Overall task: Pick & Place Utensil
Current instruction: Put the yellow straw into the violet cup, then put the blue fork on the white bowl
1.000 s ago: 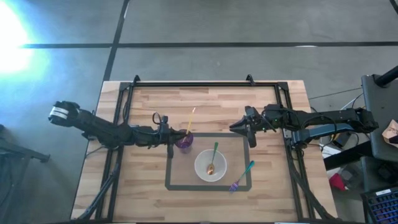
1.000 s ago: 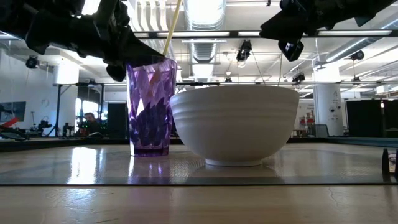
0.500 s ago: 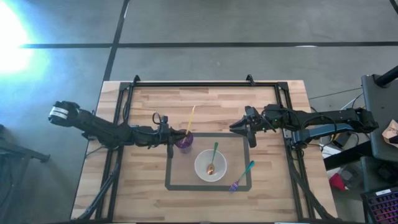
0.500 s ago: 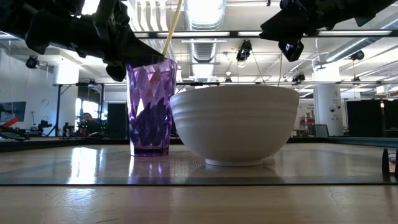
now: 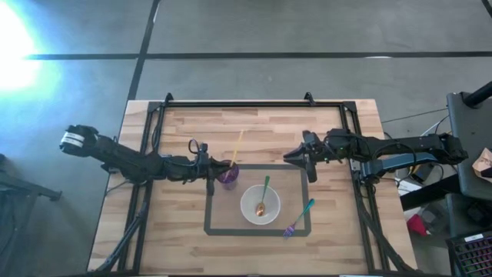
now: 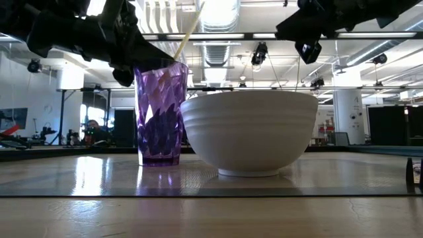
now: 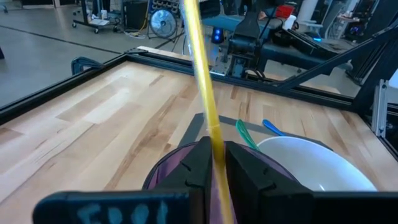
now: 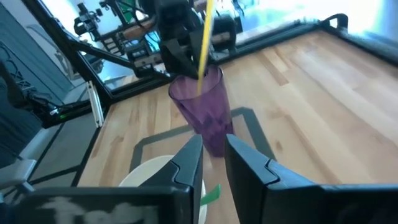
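- Yellow utensil stands in the purple cup left of frame centre, leaning toward the upper right; that placement looks done.
- Left gripper sits at the cup rim, its fingers flanking the stick; whether they clamp it cannot be told.
- Teal-handled spoon rests in the white bowl.
- Teal fork lies lower right, probably left to place.
- Right gripper hovers upper right, slightly parted, empty.

Glossy faceted plastic cup, wooden table

Cup left of bowl (utensil in cup); spoon in bowl; fork right.
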Controlling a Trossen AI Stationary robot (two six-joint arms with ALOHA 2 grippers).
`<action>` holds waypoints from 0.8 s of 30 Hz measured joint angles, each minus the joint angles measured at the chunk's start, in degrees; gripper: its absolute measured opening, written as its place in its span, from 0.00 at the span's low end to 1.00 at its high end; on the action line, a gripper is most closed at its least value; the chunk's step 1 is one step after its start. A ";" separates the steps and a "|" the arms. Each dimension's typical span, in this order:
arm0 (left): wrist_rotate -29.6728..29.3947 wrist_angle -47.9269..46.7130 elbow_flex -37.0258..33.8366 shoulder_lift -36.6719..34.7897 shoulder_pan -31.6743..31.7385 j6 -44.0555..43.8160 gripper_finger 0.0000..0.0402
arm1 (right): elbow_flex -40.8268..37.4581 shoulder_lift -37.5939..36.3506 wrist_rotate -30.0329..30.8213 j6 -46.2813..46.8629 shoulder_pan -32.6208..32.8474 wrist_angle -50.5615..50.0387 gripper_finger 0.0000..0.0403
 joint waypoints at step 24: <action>0.11 -0.83 -0.02 -1.06 0.00 0.52 0.06 | 2.30 13.45 -0.80 -6.02 0.03 16.61 0.41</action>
